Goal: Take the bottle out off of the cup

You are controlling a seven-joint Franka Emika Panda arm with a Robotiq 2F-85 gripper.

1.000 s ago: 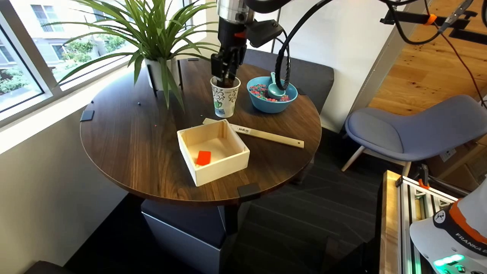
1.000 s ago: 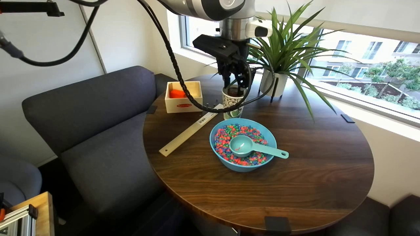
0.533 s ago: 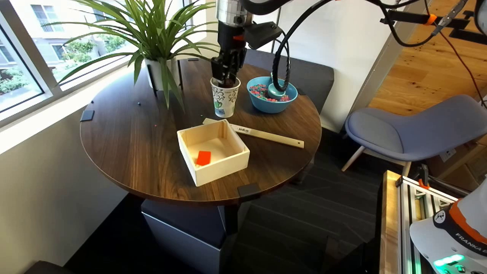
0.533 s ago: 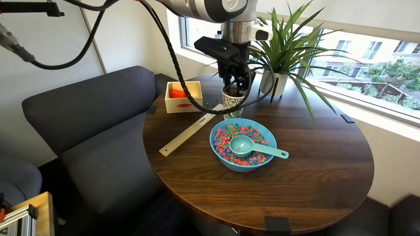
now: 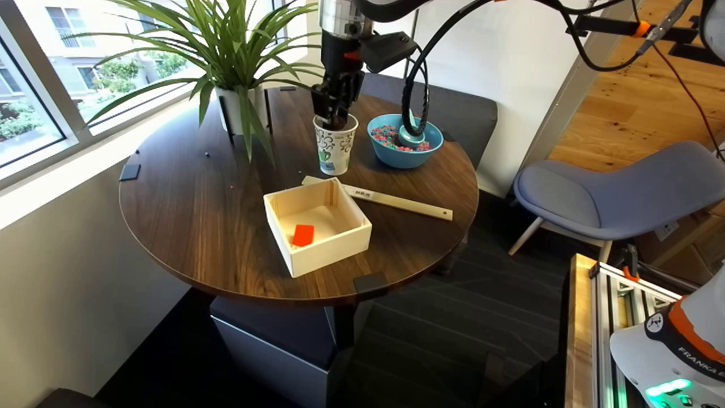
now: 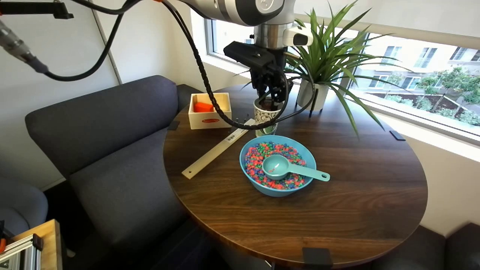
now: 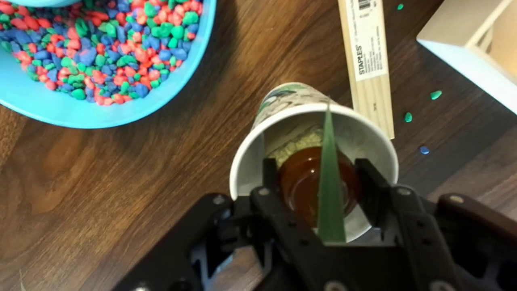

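The bottle [image 7: 297, 190], dark brown and glossy, stands inside the cup. Its top shows in the wrist view, and a little brown shows in an exterior view [image 6: 267, 105]. The cup [image 5: 335, 148] is white with a dark swirl and green pattern. It stands upright on the table, and its pale rim shows in the wrist view [image 7: 247, 155] with yellowish grains inside. My gripper [image 7: 315, 171] reaches down into the cup's mouth, one finger against each side of the bottle with no visible gap. A green leaf-like strip [image 7: 330, 194] crosses in front of the bottle. The lower bottle is hidden.
A blue bowl [image 6: 245, 172] of coloured pebbles with a teal scoop [image 6: 276, 167] stands beside the cup. A wooden ruler [image 5: 402, 204] and a cream box [image 5: 328, 260] holding a red block [image 5: 303, 235] lie near. A potted plant [image 5: 241, 110] stands close behind the arm.
My gripper has hardly moved, staying at the cup's mouth. The arm's cables have swung a little. The cup has not moved.
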